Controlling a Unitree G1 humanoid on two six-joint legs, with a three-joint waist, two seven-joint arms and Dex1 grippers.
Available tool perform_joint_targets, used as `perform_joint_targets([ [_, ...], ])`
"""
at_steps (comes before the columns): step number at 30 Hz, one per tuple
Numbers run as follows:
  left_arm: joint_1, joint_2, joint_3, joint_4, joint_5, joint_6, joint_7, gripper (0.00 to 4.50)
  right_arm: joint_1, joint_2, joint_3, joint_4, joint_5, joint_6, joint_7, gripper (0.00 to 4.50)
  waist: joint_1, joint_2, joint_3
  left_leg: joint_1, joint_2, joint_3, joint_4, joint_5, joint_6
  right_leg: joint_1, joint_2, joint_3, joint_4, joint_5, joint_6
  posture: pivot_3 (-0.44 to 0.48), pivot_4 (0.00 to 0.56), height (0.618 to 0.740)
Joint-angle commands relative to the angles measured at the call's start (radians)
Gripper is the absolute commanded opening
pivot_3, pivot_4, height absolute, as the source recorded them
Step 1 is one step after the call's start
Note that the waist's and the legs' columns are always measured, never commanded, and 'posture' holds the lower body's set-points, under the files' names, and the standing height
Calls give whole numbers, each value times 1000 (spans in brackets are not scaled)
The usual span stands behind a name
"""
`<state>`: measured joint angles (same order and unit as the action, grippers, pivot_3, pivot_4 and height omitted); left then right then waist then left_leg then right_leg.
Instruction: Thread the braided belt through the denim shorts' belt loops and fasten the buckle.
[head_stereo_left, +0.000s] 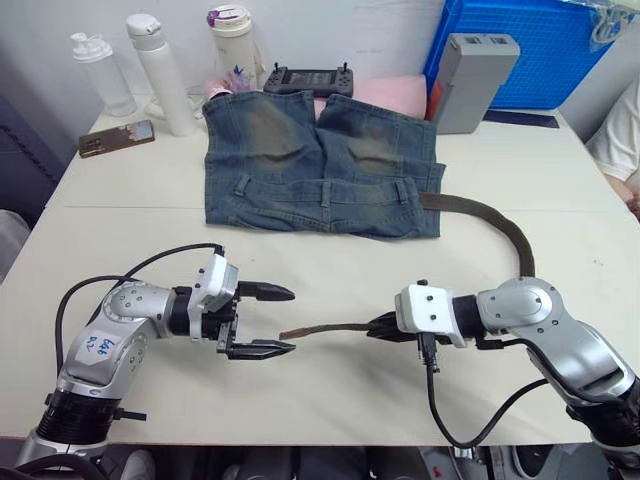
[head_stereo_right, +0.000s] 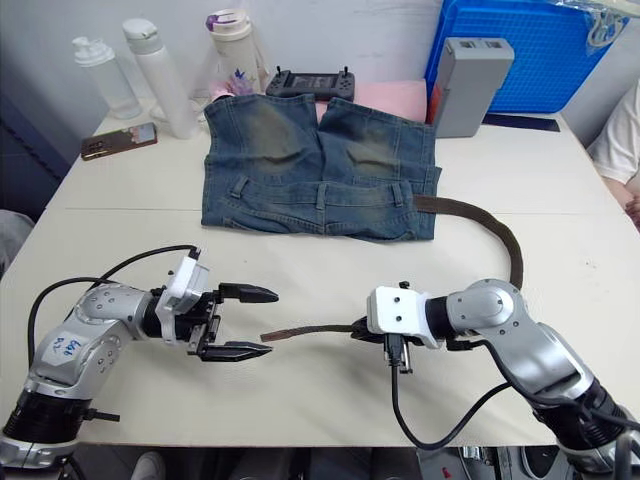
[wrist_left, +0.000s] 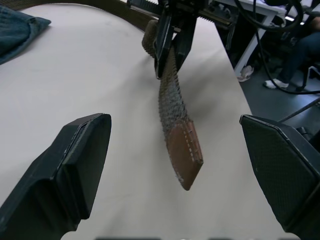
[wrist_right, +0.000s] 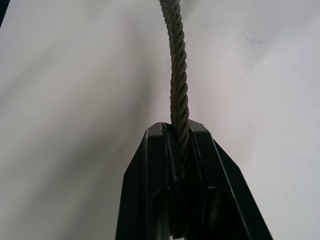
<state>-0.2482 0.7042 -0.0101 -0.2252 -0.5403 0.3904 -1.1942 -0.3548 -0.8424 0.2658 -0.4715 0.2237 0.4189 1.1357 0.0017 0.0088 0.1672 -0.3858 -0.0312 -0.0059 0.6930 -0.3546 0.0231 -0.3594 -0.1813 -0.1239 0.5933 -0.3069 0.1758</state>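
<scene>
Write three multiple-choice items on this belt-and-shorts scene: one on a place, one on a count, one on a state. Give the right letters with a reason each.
1. Where is the braided belt's flat tip?
A. Inside a pocket
B. Between the two grippers, pointing at the left gripper
C. Under the phone

2. How many white bottles stand on the table beyond the denim shorts?
A. One
B. Three
C. Five

3. What is the state of the right gripper?
A. Shut on the belt
B. Open above the shorts
C. Shut on a bottle

Answers:
1 B: the tip juts from the right gripper toward the open left gripper.
2 B: three bottles line the far left edge.
3 A: the right wrist view shows its fingers clamped on the braid.
</scene>
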Motion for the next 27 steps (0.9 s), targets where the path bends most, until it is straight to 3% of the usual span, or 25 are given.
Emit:
perform_joint_targets([
  [1,0,1,1,-11,21,-43,-4,4500,-37,23,-15,-57,27,20,-12,27,-1,0,0,0,0,0,0,0,0,0,0,0,0,0,0,0,150,714],
  [5,8,8,9,-11,19,-51,-9,4500,-61,47,1,-71,26,58,-29,27,-2,0,0,0,0,0,0,0,0,0,0,0,0,0,0,0,150,714],
  [6,7,9,15,-7,14,-47,-9,4229,-65,52,5,-77,26,67,-34,8,-2,0,0,0,0,0,0,0,0,0,0,0,0,0,0,0,150,714],
  [10,8,18,34,1,-3,-45,-24,2765,-73,69,17,-92,23,94,-47,0,-1,0,0,0,0,0,0,0,0,0,0,0,0,0,0,0,150,714],
  [11,8,18,37,0,-7,-41,-24,2606,-73,71,18,-93,22,97,-48,0,-1,0,0,0,0,0,0,0,0,0,0,0,0,0,0,0,150,714],
  [12,9,17,38,-1,-9,-38,-23,2015,-73,71,19,-93,21,99,-50,0,-1,0,0,0,0,0,0,0,0,0,0,0,0,0,0,0,150,714],
  [14,8,18,38,1,-4,-35,-25,1472,-79,75,20,-92,21,107,-54,0,-2,0,0,0,0,0,0,0,0,0,0,0,0,0,0,0,150,714],
  [15,6,17,35,5,2,-36,-23,837,-81,75,19,-90,21,109,-55,0,-2,0,0,0,0,0,0,0,0,0,0,0,0,0,0,0,150,714],
  [17,0,15,29,12,11,-35,-18,63,-87,75,14,-88,25,116,-55,0,-2,0,0,0,0,0,0,0,0,0,0,0,0,0,0,0,150,714],
  [27,-56,-18,-4,58,37,-28,23,63,-121,67,-21,-71,60,145,-47,0,-2,0,0,0,0,0,0,0,0,0,0,0,0,0,0,0,150,714],
])
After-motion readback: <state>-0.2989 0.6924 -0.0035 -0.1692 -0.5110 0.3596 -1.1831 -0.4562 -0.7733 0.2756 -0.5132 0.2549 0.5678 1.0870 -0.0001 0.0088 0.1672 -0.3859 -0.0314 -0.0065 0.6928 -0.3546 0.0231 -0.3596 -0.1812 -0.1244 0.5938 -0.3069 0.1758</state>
